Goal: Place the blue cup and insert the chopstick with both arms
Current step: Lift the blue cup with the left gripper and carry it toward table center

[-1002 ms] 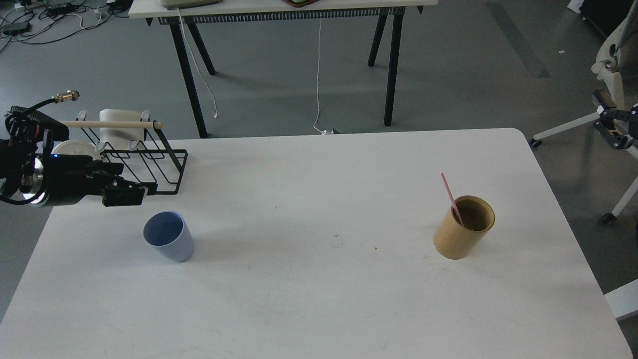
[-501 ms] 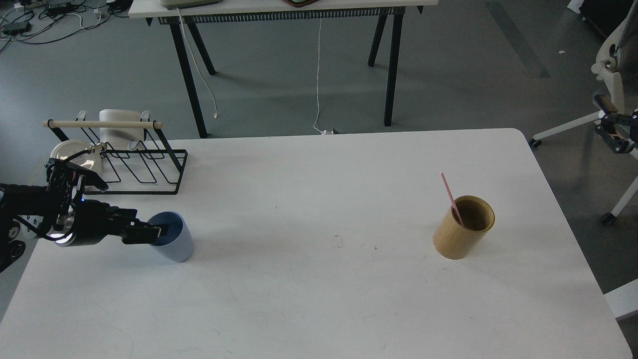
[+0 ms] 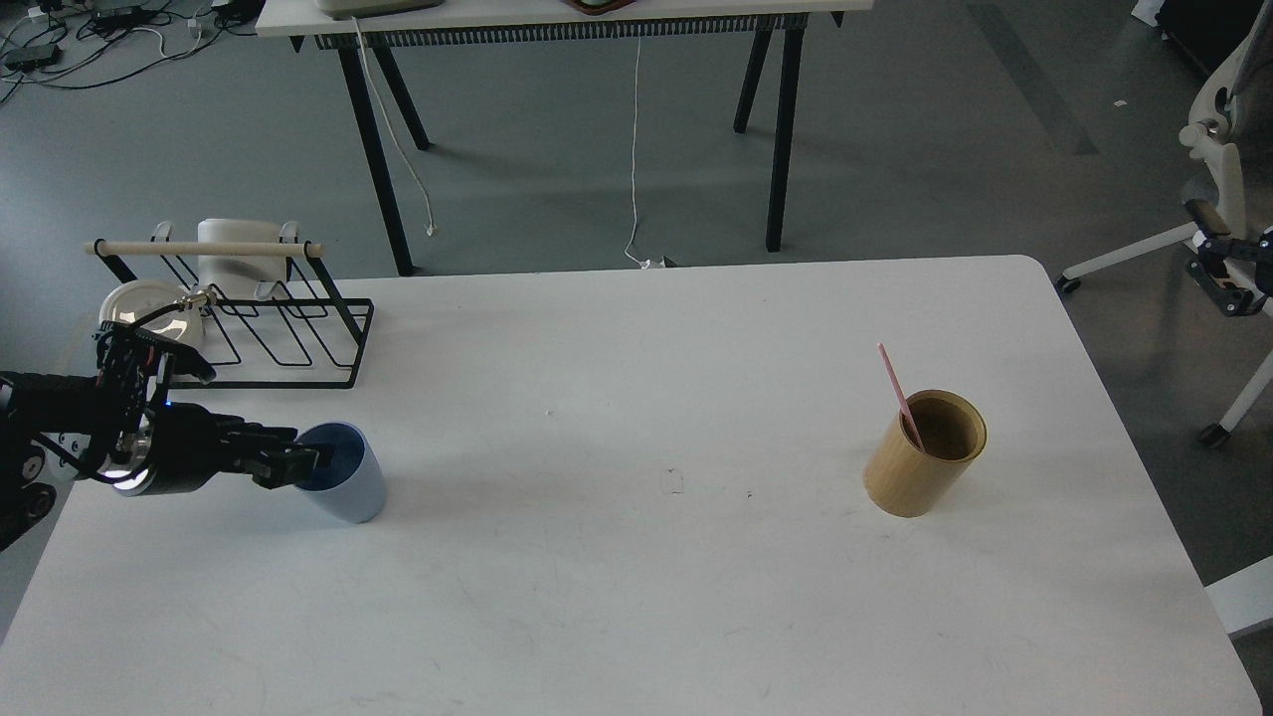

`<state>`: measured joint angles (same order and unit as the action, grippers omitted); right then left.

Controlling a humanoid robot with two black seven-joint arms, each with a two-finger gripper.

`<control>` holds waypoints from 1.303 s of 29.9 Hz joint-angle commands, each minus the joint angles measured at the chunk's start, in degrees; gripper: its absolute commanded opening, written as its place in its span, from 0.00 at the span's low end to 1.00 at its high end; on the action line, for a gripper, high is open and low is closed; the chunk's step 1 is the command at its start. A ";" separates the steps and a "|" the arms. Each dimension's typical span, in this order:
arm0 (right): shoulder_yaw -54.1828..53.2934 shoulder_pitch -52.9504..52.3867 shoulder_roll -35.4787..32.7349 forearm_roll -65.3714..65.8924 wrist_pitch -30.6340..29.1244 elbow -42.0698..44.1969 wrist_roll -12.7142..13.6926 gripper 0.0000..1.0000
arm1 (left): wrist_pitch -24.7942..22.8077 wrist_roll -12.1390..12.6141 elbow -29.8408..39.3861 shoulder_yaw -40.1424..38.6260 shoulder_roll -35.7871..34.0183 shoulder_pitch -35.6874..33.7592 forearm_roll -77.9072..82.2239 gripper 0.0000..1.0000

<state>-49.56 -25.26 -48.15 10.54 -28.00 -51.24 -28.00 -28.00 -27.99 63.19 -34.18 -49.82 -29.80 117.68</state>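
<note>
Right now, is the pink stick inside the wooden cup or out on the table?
Inside. The pink stick leans in the wooden cup, its lower end below the rim and its top poking out.

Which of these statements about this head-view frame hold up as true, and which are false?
1. The blue cup stands on the left part of the white table. True.
2. The pink chopstick lies flat on the table. False: it leans inside the tan wooden holder, its top sticking out.
3. The left end effector is at the blue cup's rim. True.
4. The black wire rack sits beside the tan holder. False: it is at the table's far left corner, behind the blue cup.
5. The right end effector is over the tan holder. False: only a small part of that arm shows at the frame's right edge.
</note>
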 commanded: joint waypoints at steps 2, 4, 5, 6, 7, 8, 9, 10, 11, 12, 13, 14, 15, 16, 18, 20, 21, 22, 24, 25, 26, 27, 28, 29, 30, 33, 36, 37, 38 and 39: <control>-0.09 0.21 -0.01 -0.08 0.00 0.00 0.00 0.99 | 0.00 -0.01 0.01 -0.10 0.07 0.00 -0.25 0.10; -0.09 0.21 -0.01 0.00 0.00 0.00 0.00 0.99 | 0.00 -0.01 0.09 -0.18 0.07 0.00 -0.34 0.08; -0.09 0.21 -0.01 -0.08 0.00 0.00 0.00 0.99 | 0.00 -0.01 0.09 -0.27 -0.01 -0.08 -0.43 0.07; -0.09 0.21 -0.01 -0.08 0.00 0.00 0.00 0.99 | 0.00 -0.01 0.18 -0.45 -0.10 -0.08 -0.43 0.06; -0.09 0.21 -0.01 -0.08 0.00 0.00 0.00 0.99 | 0.00 -0.01 0.44 -0.54 -0.28 -0.08 -0.52 0.06; -0.18 0.21 -0.01 -0.08 0.00 0.08 0.00 0.99 | 0.00 -0.01 0.79 -0.62 -0.45 -0.08 -0.69 0.05; -0.09 0.21 -0.01 -0.08 0.00 0.17 0.00 0.99 | 0.00 -0.01 1.32 -0.71 -0.72 -0.08 -1.13 0.05; -0.18 0.21 -0.10 -0.08 0.00 0.26 0.00 0.99 | 0.00 -0.01 2.19 -0.80 -0.89 -0.17 -1.57 0.05; -0.18 0.21 -0.01 -0.08 0.00 0.61 0.00 0.99 | 0.00 -0.01 3.25 -0.80 -1.42 -0.17 -2.01 0.05; -0.27 0.21 -0.01 -0.17 0.00 1.13 0.00 0.99 | 0.00 -0.01 4.21 -0.97 -1.86 -0.26 -2.36 0.05; -0.36 0.21 -0.01 -0.17 0.00 1.66 0.00 0.99 | 0.00 -0.01 5.18 -1.32 -2.30 -0.43 -2.54 0.05; -0.36 0.21 -0.01 -0.43 0.00 1.93 0.00 0.99 | 0.00 -0.01 5.89 -1.76 -2.39 -0.61 -2.54 0.05; -0.36 0.21 -0.01 -0.70 0.00 2.02 0.00 0.99 | 0.00 -0.01 6.42 -1.94 -2.39 -0.87 -2.54 0.05; -0.36 0.21 -0.18 -1.22 0.00 2.37 0.00 0.99 | 0.00 -0.01 7.47 -2.20 -2.39 -1.14 -2.54 0.05; -0.36 0.21 -0.27 -2.10 0.00 4.29 0.00 0.99 | 0.00 -0.01 10.01 -2.30 -2.30 -2.36 -2.36 0.05; -0.36 0.21 -0.19 -3.07 0.00 6.75 0.00 0.99 | 0.00 -0.01 12.47 -2.12 -1.43 -4.82 -2.01 0.05; -0.36 0.21 -0.19 -3.86 0.00 8.07 0.00 0.99 | 0.00 -0.01 13.36 -2.12 -0.29 -5.96 -1.66 0.05; -0.36 0.21 -0.19 -4.82 0.00 9.21 0.00 0.99 | 0.00 -0.01 13.97 -2.12 1.55 -6.93 -0.62 0.05; -0.36 0.21 -0.19 -6.14 0.00 10.80 0.00 0.99 | 0.00 -0.01 14.16 -2.03 5.94 -8.16 4.11 0.05; -0.36 0.21 -0.19 -6.58 0.00 11.50 0.00 0.99 | 0.00 -0.01 14.16 -2.03 8.31 -8.69 7.32 0.05; -0.36 0.21 -0.27 -6.85 0.00 12.29 0.00 0.99 | 0.00 -0.01 13.81 -2.20 11.12 -8.96 7.32 0.05; -0.36 0.21 -0.27 -7.03 0.00 12.74 0.00 0.99 | 0.00 -0.01 13.28 -2.38 13.84 -9.22 7.32 0.05; -0.36 0.21 -0.27 -7.03 0.00 13.00 0.00 0.99 | 0.00 -0.01 12.06 -2.82 17.18 -9.31 7.32 0.05; -0.36 0.21 -0.36 -7.03 0.00 13.09 0.00 0.99 | 0.00 -0.01 10.05 -3.60 20.17 -9.31 7.32 0.05; -0.27 0.21 -0.36 -7.03 0.00 13.27 0.00 0.99 | 0.00 -0.01 8.20 -4.22 22.55 -9.31 7.32 0.05; -0.27 0.30 -0.36 -7.03 0.00 13.44 0.00 0.99 | 0.00 -0.01 4.93 -4.84 27.40 -9.31 7.32 0.05; -0.27 0.74 -0.36 -7.03 0.00 13.44 0.00 0.99 | 0.00 -0.01 4.49 -4.76 28.72 -9.14 7.32 0.05; -0.27 0.83 -0.36 -7.11 0.00 13.44 0.00 0.99 | 0.00 -0.01 4.40 -4.67 28.90 -9.05 7.32 0.05; -0.27 0.83 -0.36 -7.03 0.00 13.44 0.00 0.99 | 0.00 -0.01 4.05 -4.58 29.08 -8.96 7.32 0.05; -0.18 1.00 -0.36 -7.03 0.00 13.44 0.00 0.99 | 0.00 -0.01 3.61 -4.58 29.16 -8.79 7.32 0.05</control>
<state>-49.84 -24.55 -48.51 3.48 -28.00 -37.79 -28.00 -28.00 -28.00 67.68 -38.92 -21.26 -38.99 125.00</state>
